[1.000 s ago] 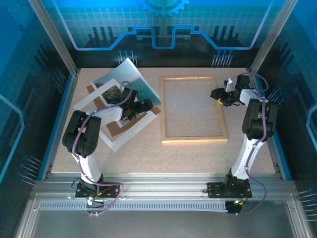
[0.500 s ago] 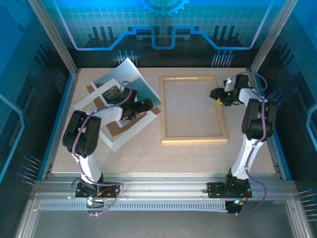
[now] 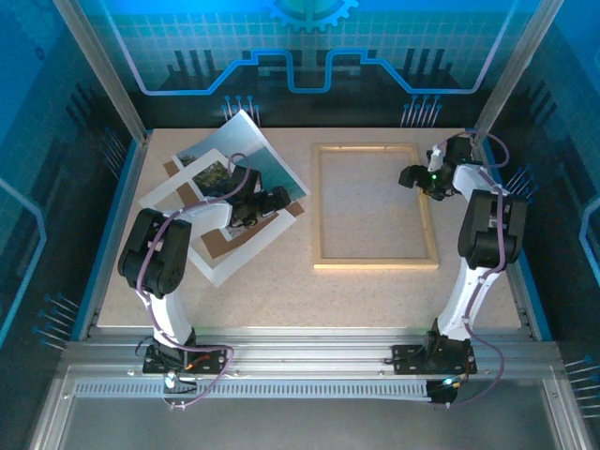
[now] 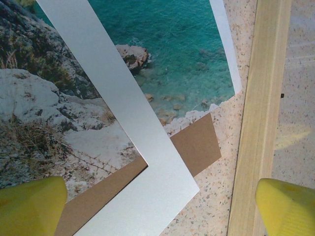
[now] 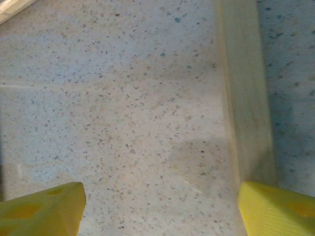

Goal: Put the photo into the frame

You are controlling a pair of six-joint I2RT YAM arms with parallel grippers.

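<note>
I see the frame [image 3: 375, 263] slid toward the worktop's [image 3: 281, 291] right edge, right tool [image 3: 409, 176] now spread wide, gripping nothing; left tool [image 3: 283, 199] gapes empty over the photo [image 3: 265, 161], back-left on the worktop, not yet framed.

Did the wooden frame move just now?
Yes. The frame slid a little to the right, closer to the right edge of the table and away from the photo.

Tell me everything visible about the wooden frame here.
The frame is an empty rectangle of thin, pale wooden rails lying flat on the speckled table, its long sides running away from the arms; tabletop shows through its opening. The corner of the brown backing board lies just left of it, not touching. The open right gripper hangs over its right rail; contact cannot be told.
</note>
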